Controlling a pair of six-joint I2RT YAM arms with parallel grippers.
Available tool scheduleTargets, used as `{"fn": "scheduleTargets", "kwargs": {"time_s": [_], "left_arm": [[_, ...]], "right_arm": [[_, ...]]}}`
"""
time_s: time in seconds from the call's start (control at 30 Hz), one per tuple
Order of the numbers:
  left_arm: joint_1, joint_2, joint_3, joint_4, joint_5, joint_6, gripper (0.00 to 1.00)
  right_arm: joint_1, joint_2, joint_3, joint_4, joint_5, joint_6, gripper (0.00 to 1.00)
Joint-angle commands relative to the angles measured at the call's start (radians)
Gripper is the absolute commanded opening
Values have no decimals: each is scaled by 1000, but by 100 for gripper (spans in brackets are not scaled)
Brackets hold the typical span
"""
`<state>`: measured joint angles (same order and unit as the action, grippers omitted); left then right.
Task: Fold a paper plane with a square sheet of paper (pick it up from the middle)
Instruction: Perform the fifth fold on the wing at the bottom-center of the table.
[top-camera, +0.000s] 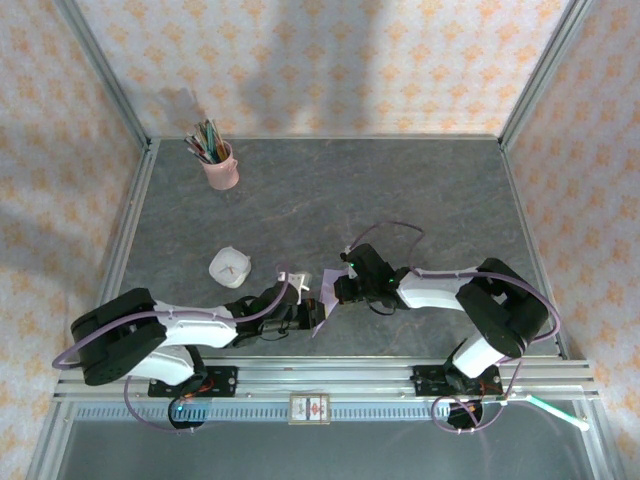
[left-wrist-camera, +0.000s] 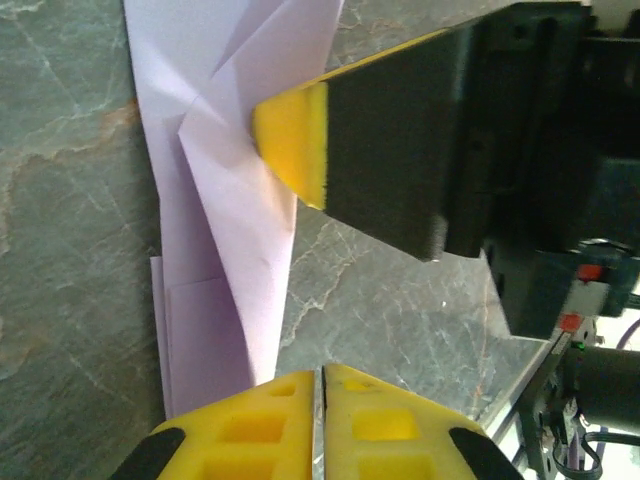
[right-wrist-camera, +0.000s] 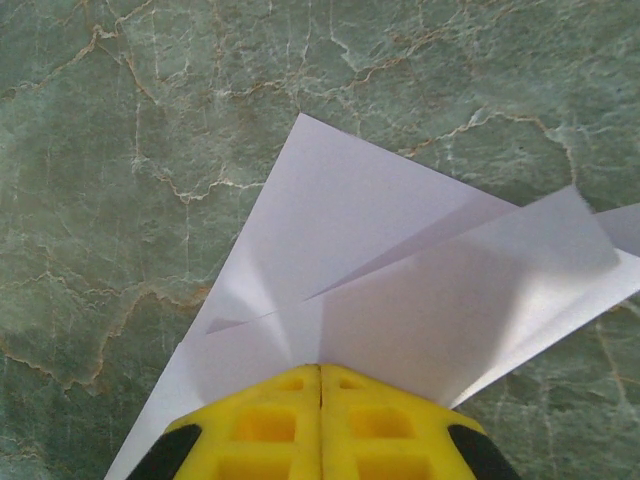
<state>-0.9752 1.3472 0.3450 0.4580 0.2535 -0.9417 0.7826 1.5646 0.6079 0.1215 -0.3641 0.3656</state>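
Paper plane (top-camera: 326, 298), lavender, part-folded: lies on the grey stone-patterned table (top-camera: 420, 200) near its front edge, between the two arms. Right gripper (right-wrist-camera: 320, 368): jaws pressed together, apparently pinching the folded end. Left gripper (left-wrist-camera: 320, 375): jaws slightly apart just beside the paper's edge, with any hold on it not discernible. Risk: a pull from that single pinch may spring the loose flaps open, skew the creases or tear the thin sheet.

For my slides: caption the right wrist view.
Right gripper shut on the creased lavender paper, pointed flaps spread over the marbled table.

Closed fingers (right-wrist-camera: 262, 425) atop lavender paper plane (right-wrist-camera: 400, 270)
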Motion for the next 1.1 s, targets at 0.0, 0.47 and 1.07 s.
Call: {"fn": "scheduleTargets", "kwargs": {"time_s": [0.0, 0.47, 1.07], "left_arm": [[-28, -31, 10, -39, -19, 22, 13], [-50, 49, 59, -97, -35, 63, 11], [-36, 97, 14, -58, -20, 55, 8]], "right_arm": [[-6, 42, -24, -100, 66, -5, 7], [-6, 36, -25, -103, 67, -4, 7], [-5, 43, -21, -101, 65, -2, 7]]}}
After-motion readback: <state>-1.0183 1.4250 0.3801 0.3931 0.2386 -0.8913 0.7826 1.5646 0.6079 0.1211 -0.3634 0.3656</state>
